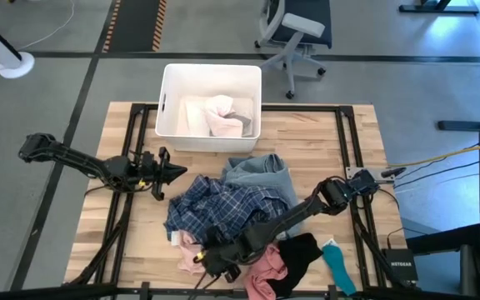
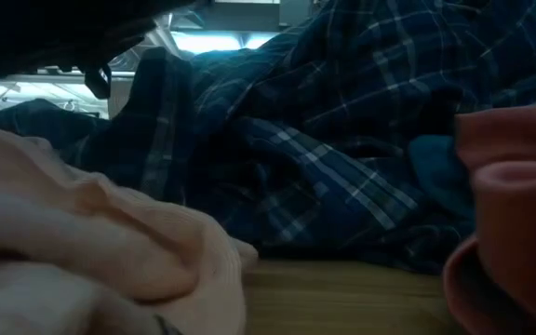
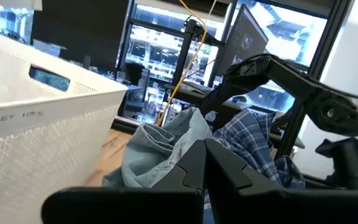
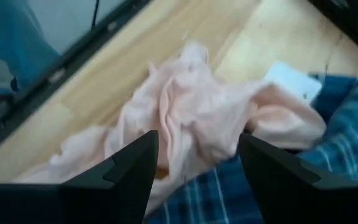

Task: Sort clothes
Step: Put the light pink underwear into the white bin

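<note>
Clothes: a heap on the wooden surface — a large navy-white plaid shirt in the middle, a light blue denim piece behind it, a crumpled pale pink garment at the near edge, a darker pink piece, a black item and a teal item to its right
Sorted so far: a pale pink and white bundle already lies in the white rectangular plastic bin at the far edge
Step in hand: picking the pale pink garment, by my reading
Right gripper: poised just over the pale pink garment, jaws wide apart, holding nothing
Next move: lower until the jaws straddle a raised fold, close, lift clear
In the way: the plaid shirt touches the pink cloth and lies partly under it — a low grab could catch both
Left gripper: waits beside the plaid shirt's left edge, near the bin, nothing in it; jaws shut
Beyond: an office chair on the floor behind the surface
</note>
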